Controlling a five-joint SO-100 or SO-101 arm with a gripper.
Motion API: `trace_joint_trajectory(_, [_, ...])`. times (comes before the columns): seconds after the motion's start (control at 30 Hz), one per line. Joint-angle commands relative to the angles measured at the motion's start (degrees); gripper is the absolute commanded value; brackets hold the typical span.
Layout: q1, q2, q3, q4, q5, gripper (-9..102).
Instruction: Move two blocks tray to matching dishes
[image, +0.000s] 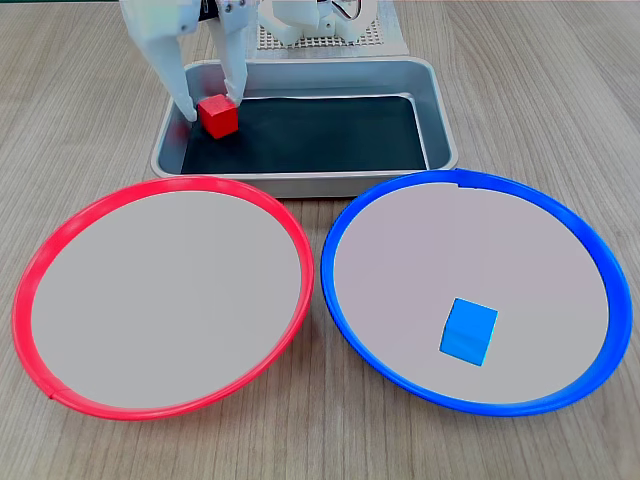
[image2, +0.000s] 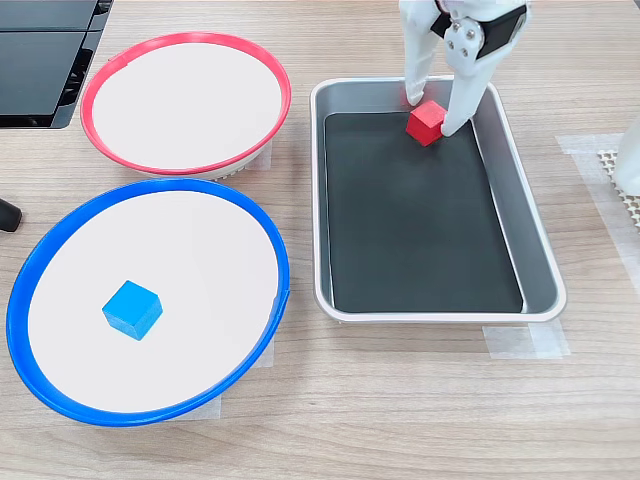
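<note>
**Red block sits between the open fingers, at the tray's corner**

Going left to right in a fixed view that faces the arm, the red-rimmed dish (image: 160, 295) lies on the left with a bare centre. Above it stands the tray (image: 440, 120), and in the tray's left end the gripper (image: 213, 105) reaches down with its two white fingers (image: 172, 75) spread apart. The red block (image: 218, 116) rests on the tray's black bottom right between the fingertips: one finger is just beside its left face, the other comes down at its top right edge. I cannot tell whether either finger touches it yet; the jaws are about as wide as the block, and nothing is lifted. Further right the blue-rimmed dish (image: 470, 290) holds the blue block (image: 469, 331) in its lower middle part, so that half of the task looks done.

In a fixed view from the other side, the same picture holds: the gripper (image2: 431, 118) straddles the red block (image2: 426, 122) near the tray's (image2: 540, 290) far end.

The block is a cube, so it has no long axis to align to; it already lies on the line between the fingers. The coming move, as I judge it, is to close straight in, then lift and carry it to the red-rimmed dish (image2: 185, 105), which lies beside the tray on that corner's side.
</note>
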Motion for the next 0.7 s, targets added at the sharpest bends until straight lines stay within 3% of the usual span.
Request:
trace_joint_trajectory(0.0, [-0.62,0.44,0.70,-0.35,0.62,18])
trace_joint_trajectory(0.23, [-2.02,0.88,1.85,-2.20,2.64,4])
trace_joint_trajectory(0.37, [-6.77,2.81,-1.05,0.00,10.81,0])
trace_joint_trajectory(0.53, [-19.51,3.25,-18.81,7.47,45.53,0])
trace_joint_trajectory(0.67, [-23.20,-3.16,-32.61,-1.76,70.05,0])
